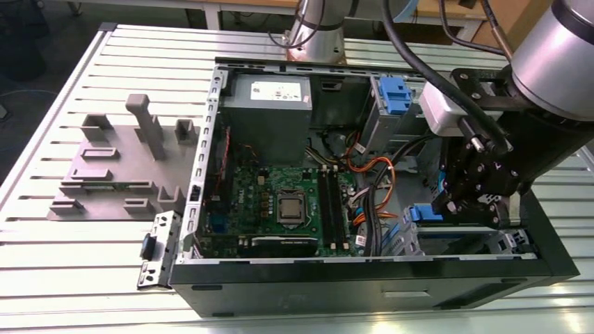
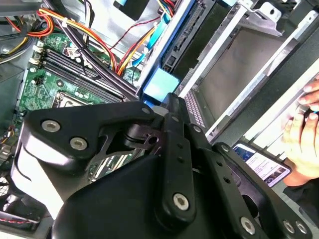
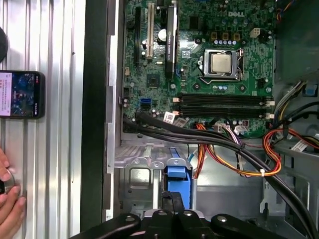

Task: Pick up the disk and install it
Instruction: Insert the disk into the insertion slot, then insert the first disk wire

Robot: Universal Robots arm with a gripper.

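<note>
Your gripper point(image 1: 474, 202) is at about the level of the case's open top, over the drive bay point(image 3: 144, 184); its jaws seem closed on the disk's point(image 3: 178, 181) blue carrier, standing on edge in the bay; keep it parallel to the bay walls, clear of the cables point(image 3: 234, 149), and press straight.

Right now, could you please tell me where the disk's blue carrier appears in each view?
Exterior view: disk's blue carrier at the exterior view's right, by the gripper.
Second wrist view: at the gripper's tip.
First wrist view: in the grey bay.
Shared landmark: the CPU socket.
</note>
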